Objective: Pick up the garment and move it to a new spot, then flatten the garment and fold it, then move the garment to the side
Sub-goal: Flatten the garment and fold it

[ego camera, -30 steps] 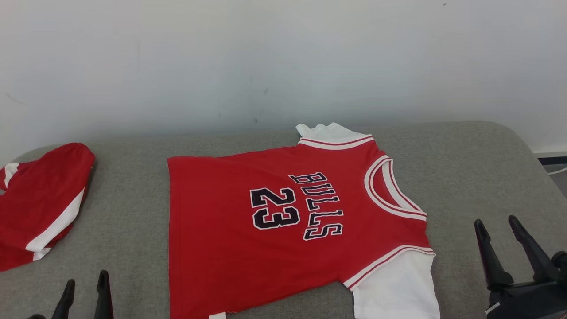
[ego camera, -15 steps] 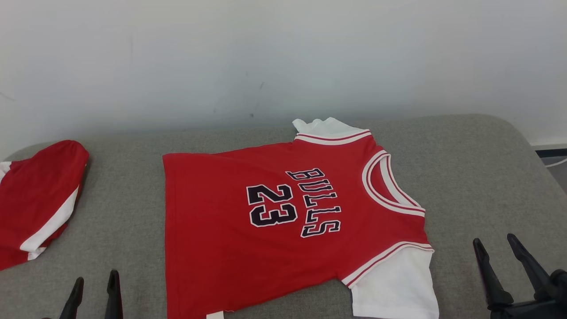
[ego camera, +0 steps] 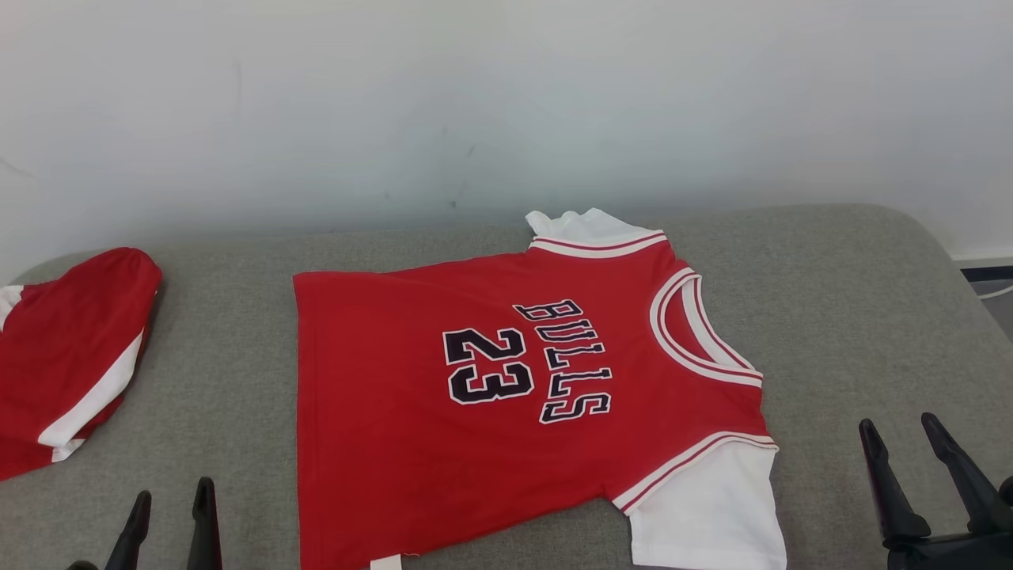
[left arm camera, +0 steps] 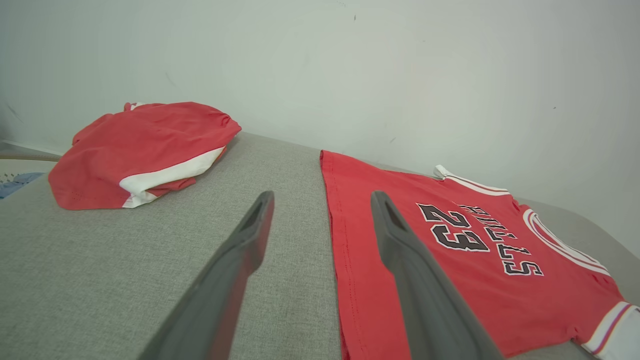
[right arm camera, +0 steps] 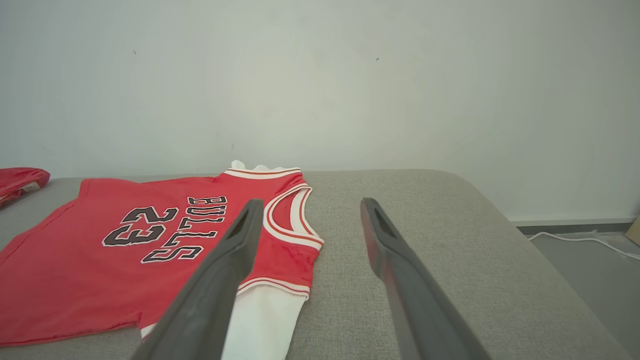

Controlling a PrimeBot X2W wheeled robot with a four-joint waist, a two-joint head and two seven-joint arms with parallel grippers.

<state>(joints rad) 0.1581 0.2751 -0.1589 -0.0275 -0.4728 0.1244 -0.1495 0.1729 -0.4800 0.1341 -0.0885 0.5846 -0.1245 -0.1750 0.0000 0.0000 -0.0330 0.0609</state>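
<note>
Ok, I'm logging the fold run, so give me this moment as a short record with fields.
surface: grey fabric-covered cushion
garment: red short-sleeved jersey with white sleeves, spread flat, print up, collar toward the right, unfolded
other cloth: bunched red and white garment, at the left, apart from the jersey
left gripper: open, empty, near the hem
right gripper: open, empty, beside the near sleeve
</note>
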